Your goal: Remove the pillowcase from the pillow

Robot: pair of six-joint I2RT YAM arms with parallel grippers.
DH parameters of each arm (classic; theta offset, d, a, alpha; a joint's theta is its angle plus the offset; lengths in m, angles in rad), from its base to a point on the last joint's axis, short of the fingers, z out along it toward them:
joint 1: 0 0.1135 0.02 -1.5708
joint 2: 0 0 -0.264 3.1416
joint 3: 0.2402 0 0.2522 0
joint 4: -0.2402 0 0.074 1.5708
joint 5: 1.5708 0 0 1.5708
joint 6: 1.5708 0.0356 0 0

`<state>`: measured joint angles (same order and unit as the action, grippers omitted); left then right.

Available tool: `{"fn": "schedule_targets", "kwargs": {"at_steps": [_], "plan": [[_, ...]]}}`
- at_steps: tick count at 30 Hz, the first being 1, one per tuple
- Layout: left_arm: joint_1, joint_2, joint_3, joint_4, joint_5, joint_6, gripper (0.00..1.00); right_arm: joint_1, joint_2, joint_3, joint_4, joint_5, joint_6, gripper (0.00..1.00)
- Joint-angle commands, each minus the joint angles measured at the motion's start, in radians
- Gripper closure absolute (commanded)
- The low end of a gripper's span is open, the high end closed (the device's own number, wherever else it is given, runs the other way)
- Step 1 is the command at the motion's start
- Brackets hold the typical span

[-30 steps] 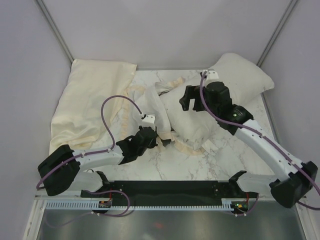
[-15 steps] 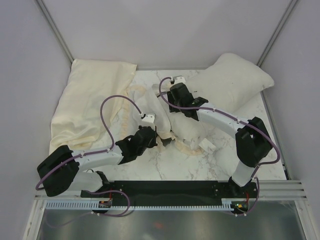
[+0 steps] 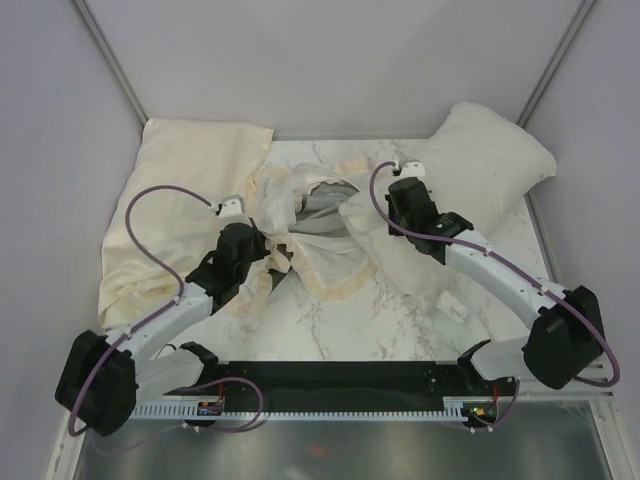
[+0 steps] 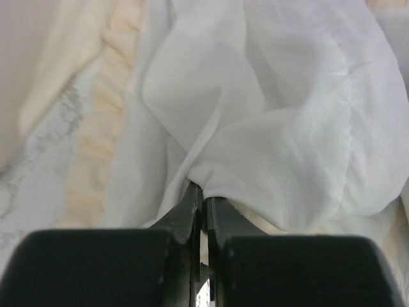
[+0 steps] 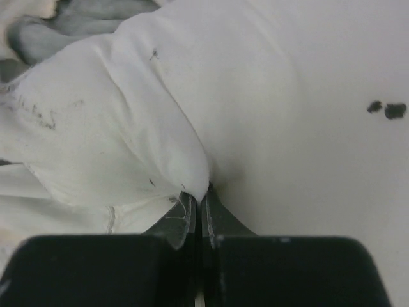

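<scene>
A: So, where does each pincer stand?

B: The left pincer [image 4: 203,195] is pressed together on a fold of the whitish pillowcase [image 3: 318,240], at the cover's 9 o'clock edge. The right pincer [image 5: 198,197] is clamped on a pinch of the pillow [image 3: 470,185], at the end nearest the cover.

A: Why opposite grips?

B: As I judge it, one arm anchors the cover while the other draws the filling off toward 2 o'clock. Pulling the two apart is what empties the case.

A: And where do the two things lie?

B: The pillowcase is crumpled at the middle of the marble surface [image 3: 340,325]. Its mouth gapes toward 3 o'clock with the dark grey face [image 3: 322,195] showing inside, and the cream frill [image 3: 335,285] runs round the near edge. The pillow slopes from the centre up to the 2 o'clock corner.

A: Is it free?

B: Mostly out, I'd say. Its lower end touches the cover's 3 o'clock side, and I cannot tell whether a corner sits inside.

A: And the other fabric?

B: The pale-yellow cloth [image 3: 170,215] lies at 10 o'clock, just beside the left arm, held by neither pincer.
</scene>
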<state>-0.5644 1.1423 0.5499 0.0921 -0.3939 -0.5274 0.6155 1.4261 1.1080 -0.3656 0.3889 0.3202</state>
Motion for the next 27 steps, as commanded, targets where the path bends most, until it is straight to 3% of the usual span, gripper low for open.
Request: {"fn": "schedule_targets", "kwargs": {"at_steps": [1,5,14,16,17,18,19,20,22,23,27], "plan": [[0.087,-0.145,0.030,-0.043,-0.105,-0.066,0.98,-0.149,-0.123,-0.092,-0.191,0.114,-0.017,1.00],[0.110,-0.249,0.025,-0.080,-0.117,-0.036,0.98,-0.255,-0.228,-0.093,-0.321,0.148,-0.023,1.00],[0.110,-0.305,0.027,-0.163,-0.048,-0.014,0.98,-0.299,-0.318,-0.017,-0.522,0.255,0.019,1.00],[0.110,-0.306,0.038,-0.184,-0.031,-0.005,0.98,-0.300,-0.343,-0.014,-0.523,0.237,0.014,0.96],[0.110,-0.308,0.047,-0.195,-0.002,0.003,0.96,-0.300,-0.367,-0.013,-0.521,0.207,0.010,0.89],[0.110,-0.305,0.057,-0.206,0.015,0.021,0.88,-0.298,-0.378,-0.004,-0.523,0.190,0.000,0.77],[0.110,-0.306,0.070,-0.251,0.029,0.021,0.57,-0.299,-0.389,0.003,-0.523,0.176,-0.003,0.60],[0.110,-0.303,0.100,-0.279,0.036,0.018,0.36,-0.298,-0.410,0.009,-0.524,0.153,-0.007,0.37],[0.110,-0.309,0.133,-0.348,0.024,-0.011,0.11,-0.300,-0.430,0.035,-0.523,0.091,-0.018,0.21],[0.110,-0.314,0.159,-0.395,0.018,-0.016,0.08,-0.298,-0.447,0.042,-0.524,0.073,-0.021,0.14],[0.110,-0.334,0.241,-0.509,0.021,0.001,0.00,-0.299,-0.489,0.082,-0.509,-0.016,-0.044,0.06]]}}
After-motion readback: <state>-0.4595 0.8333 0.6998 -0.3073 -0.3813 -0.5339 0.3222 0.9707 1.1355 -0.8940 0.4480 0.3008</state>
